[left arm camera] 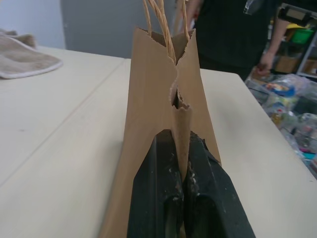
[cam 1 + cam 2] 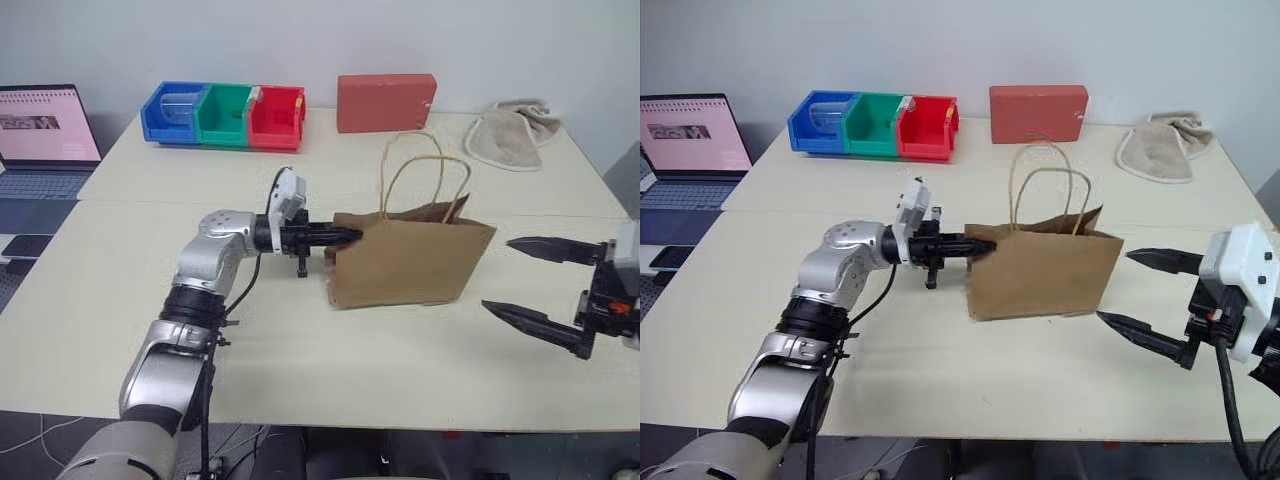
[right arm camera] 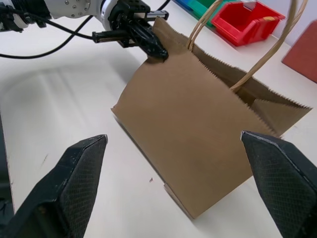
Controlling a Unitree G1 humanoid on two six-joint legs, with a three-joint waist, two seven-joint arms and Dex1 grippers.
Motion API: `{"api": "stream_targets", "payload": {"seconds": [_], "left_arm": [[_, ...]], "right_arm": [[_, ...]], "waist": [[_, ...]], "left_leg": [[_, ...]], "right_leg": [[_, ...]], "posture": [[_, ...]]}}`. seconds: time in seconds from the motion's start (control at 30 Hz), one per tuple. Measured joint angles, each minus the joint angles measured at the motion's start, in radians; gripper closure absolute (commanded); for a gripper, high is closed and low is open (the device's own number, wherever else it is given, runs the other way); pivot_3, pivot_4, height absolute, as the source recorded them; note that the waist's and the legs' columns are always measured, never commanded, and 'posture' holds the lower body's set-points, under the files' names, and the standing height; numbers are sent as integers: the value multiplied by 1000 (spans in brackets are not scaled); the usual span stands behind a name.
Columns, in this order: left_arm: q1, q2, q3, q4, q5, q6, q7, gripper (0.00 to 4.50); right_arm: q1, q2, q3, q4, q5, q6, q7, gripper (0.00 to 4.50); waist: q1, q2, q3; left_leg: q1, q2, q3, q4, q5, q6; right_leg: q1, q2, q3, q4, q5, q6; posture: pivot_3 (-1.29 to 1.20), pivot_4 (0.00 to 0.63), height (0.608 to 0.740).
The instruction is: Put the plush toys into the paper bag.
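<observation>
Nearest the head camera, the right hand (image 2: 1150,296) hangs over the front right part of the worktop (image 2: 130,330), its two black fingers spread wide and holding nothing, pointed toward the paper bag (image 2: 410,262) from just beside its right end. The left hand (image 2: 345,236) reaches in level from the other side, its fingers pressed together on the folded edge of the bag's left end near the top; the left wrist view shows the brown paper clamped between the two black pads.

The bag stands upright in the middle of the worktop, its twisted handles (image 2: 425,180) rising above a mouth that is only partly open. Its inside cannot be seen from these views, so whether a toy already sits in it cannot be told. No plush toy lies on the worktop around it.

At the far edge are a row of blue, green and red bins (image 2: 222,114), a red box (image 2: 385,102) and a beige towel (image 2: 515,134). A laptop (image 2: 45,135) sits off to the left.

As a judgement, the bag is being steadied or opened; loading the toys looks unconfirmed, and either is done or remains.
</observation>
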State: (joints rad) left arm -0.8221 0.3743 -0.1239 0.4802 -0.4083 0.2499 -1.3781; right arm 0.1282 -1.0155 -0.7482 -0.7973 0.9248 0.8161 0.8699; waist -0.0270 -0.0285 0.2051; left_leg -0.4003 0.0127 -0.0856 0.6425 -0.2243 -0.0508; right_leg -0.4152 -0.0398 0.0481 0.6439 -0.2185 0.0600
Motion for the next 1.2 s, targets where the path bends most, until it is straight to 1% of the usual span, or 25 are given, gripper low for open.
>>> {"api": "stream_targets", "payload": {"seconds": [0.1, 0.2, 0.3, 0.53, 0.63, 0.67, 0.83, 0.93, 1.0, 1.03, 1.1, 1.2], "left_arm": [[-27, -30, 1, 72, 21, -48, -7, 4484], [-53, -35, 2, 124, 49, -85, -7, 4484], [-57, -17, 1, 133, 73, -103, -20, 3913], [-41, 21, 5, 94, 88, -110, -32, 1805], [12, 63, 4, 23, 105, -106, -25, 841], [25, 75, 4, 13, 109, -104, -24, 602], [146, 197, 40, -100, 127, -86, 45, 602], [234, 315, 68, -225, 159, -49, 107, 602], [324, 409, 125, -326, 177, -12, 164, 602], [360, 441, 162, -370, 178, 10, 187, 602], [425, 489, 227, -468, 173, 53, 231, 602], [506, 536, 301, -589, 114, 145, 242, 602]], "right_arm": [[10, 0, -6, -15, 0, 2, -17, 0], [11, 0, -4, -27, 1, 2, -31, 0], [12, 0, 5, -27, 2, 1, -41, 0], [-4, 0, 65, -11, -6, -26, -40, 0], [-33, -12, 93, 23, -20, -36, -34, 0], [-36, -18, 95, 30, -21, -37, -33, 0], [-81, -53, 112, 118, -71, -75, 6, 0], [-114, -66, 123, 193, -132, -151, 57, 0], [-114, -99, 121, 265, -180, -203, 119, 0], [-114, -112, 120, 305, -202, -223, 148, 0], [-108, -129, 118, 381, -240, -259, 211, 0], [-99, -183, 117, 469, -258, -271, 315, 0]], "waist": [[-1, 0, 0], [-1, 0, 0], [-1, 0, 0], [-1, 0, 0], [-5, 0, 0], [-6, 0, 0], [-3, 0, 0], [-4, 0, 0], [-7, 0, 0], [-5, 0, 0], [0, 0, 0], [5, 1, 1]], "left_leg": [[0, 0, 0, 1, 0, 0], [0, 0, 0, 1, 0, 0], [0, 0, 0, 0, 0, 0], [0, 0, -1, 0, 0, 0], [0, 0, 0, 0, 0, 0], [1, 0, 0, 0, 0, 0], [1, 1, -1, 0, 0, 0], [0, 1, 0, -1, 0, 0], [1, 1, 1, -2, 0, 0], [1, 1, 0, -2, 0, 0], [1, 1, 0, -2, 0, 0], [1, 1, 0, -1, 0, 0]], "right_leg": [[0, 0, 0, 0, 0, 0], [0, 0, 0, 0, 0, 0], [0, 0, 0, 0, 0, 1], [0, 0, 0, 0, 0, 1], [0, 0, 0, 0, 0, 1], [0, 0, 0, 0, 0, 1], [0, 0, 0, 1, 0, 1], [0, 0, 0, 0, 0, 0], [-1, 0, 0, 0, 0, 0], [-1, 0, 0, 0, 0, -1], [-1, 0, -1, 0, -1, -2], [-1, -1, -1, 0, -2, -3]], "posture": [[0, 150, 740], [0, 150, 740], [0, 150, 740], [0, 150, 740], [0, 150, 740], [0, 150, 740], [0, 150, 740], [0, 150, 740], [0, 150, 740], [0, 150, 740], [0, 150, 740], [0, 150, 740]]}}
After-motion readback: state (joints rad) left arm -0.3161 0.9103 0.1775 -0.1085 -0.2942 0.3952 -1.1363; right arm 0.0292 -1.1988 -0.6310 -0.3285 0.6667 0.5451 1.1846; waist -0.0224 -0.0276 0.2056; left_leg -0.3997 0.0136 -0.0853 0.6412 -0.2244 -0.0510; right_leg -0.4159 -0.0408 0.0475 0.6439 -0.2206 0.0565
